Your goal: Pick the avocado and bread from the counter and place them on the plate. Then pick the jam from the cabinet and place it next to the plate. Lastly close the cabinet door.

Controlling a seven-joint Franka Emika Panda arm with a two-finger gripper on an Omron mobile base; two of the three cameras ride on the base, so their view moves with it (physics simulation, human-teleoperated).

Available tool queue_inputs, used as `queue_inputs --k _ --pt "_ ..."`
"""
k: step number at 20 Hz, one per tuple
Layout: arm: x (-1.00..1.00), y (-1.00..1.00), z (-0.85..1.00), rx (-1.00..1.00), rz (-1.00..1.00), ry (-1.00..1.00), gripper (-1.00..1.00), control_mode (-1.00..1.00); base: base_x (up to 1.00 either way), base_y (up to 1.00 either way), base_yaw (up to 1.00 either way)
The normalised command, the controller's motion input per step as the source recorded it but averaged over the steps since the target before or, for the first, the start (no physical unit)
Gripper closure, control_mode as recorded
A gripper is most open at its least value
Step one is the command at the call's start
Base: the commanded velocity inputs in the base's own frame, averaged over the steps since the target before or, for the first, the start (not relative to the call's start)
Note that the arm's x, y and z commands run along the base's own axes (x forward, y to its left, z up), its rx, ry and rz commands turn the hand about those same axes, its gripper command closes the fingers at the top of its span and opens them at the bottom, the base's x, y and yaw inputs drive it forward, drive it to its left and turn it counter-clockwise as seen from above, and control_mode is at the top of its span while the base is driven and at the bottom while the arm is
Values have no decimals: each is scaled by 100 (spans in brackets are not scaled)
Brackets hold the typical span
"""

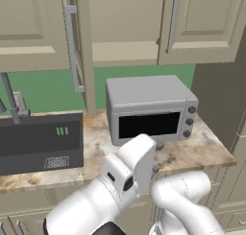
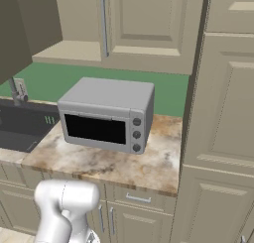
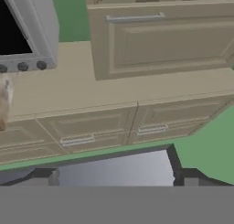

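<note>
Green backsplash wall (image 1: 43, 88) is running behind everything, with a grey microwave (image 1: 149, 109) sitting roughly dead center and its dark window facing us. Over at 9 o'clock a dark sink (image 1: 41, 143) is sitting next to a grey faucet (image 1: 12, 97). A tall beige pantry unit (image 2: 223, 128) is standing at 3 o'clock.

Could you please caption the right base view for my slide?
Grey microwave on marbled counter beside dark sink, below beige cabinets.
</note>
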Motion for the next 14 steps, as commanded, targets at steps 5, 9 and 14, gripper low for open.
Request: queue_inputs --k 5,9,14 --pt "1 48 -9 -11 -7 0 -100 -100 0 0 0" --pt "18 39 -15 -11 -5 0 -100 -100 0 0 0" --pt "30 30 -11 -9 -6 2 -100 -100 0 0 0"
